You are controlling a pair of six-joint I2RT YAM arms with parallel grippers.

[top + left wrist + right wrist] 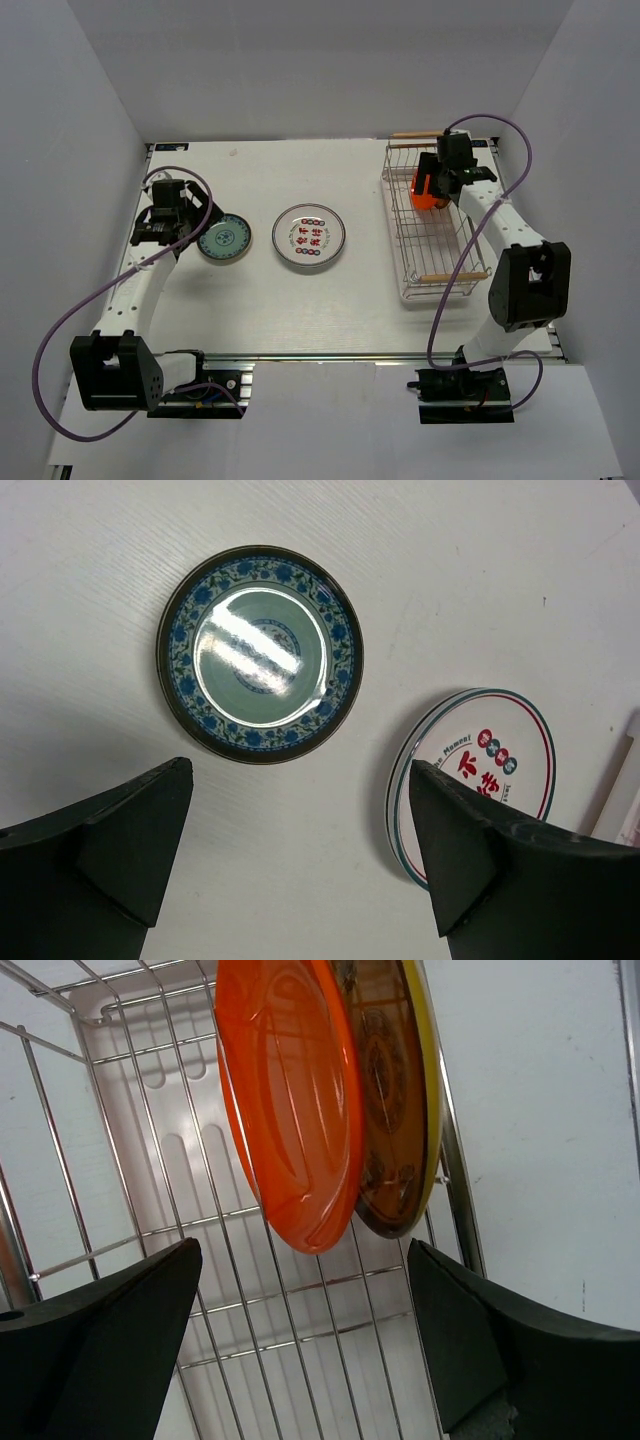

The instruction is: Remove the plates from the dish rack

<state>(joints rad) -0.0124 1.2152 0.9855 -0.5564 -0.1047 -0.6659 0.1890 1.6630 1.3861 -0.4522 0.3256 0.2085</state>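
The silver wire dish rack [432,225] stands at the right with wooden rod handles. A red-orange plate [290,1100] and a yellow-brown patterned plate [395,1090] stand on edge in its far end; the red-orange plate also shows from above [427,190]. My right gripper [305,1350] is open just above these plates, touching neither. A teal plate [224,240] and a white plate with coloured marks [310,236] lie flat on the table. My left gripper [300,865] is open and empty, hovering near the teal plate [260,652], with the white plate [490,770] beside it.
White walls close in the table on the left, back and right. The near half of the rack [440,270] holds no plates. Purple cables [60,330] loop beside both arms.
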